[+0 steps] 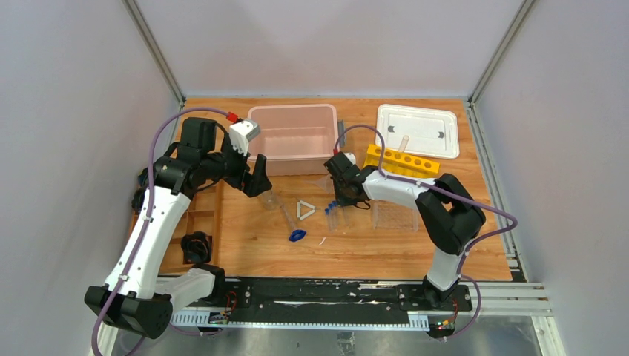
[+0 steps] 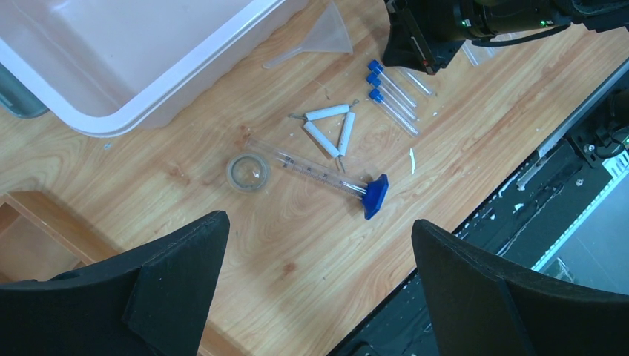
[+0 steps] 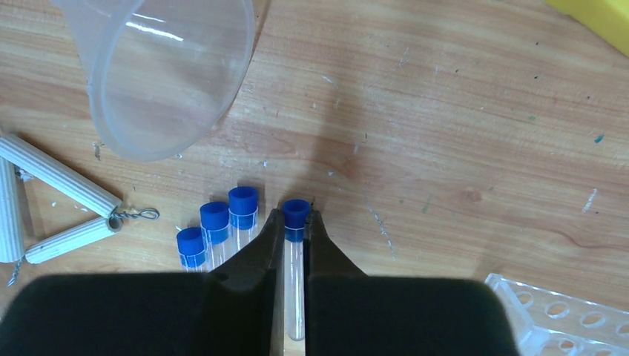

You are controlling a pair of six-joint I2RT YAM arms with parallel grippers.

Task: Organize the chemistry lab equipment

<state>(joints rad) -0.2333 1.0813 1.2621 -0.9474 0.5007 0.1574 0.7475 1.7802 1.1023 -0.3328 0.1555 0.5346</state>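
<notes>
My right gripper is shut on a clear tube with a blue cap, low over the table beside three more capped tubes. The clear funnel lies just beyond, and the white triangle is to the left. My left gripper is open and empty, high above the table. Below it are the clear beaker, a clear measuring cylinder with a blue base, and the triangle. The clear rack and the yellow rack stand right of my right gripper.
The pink bin stands at the back centre, with the white lid to its right. A wooden tray with compartments lies at the left, with a black round object at its near end.
</notes>
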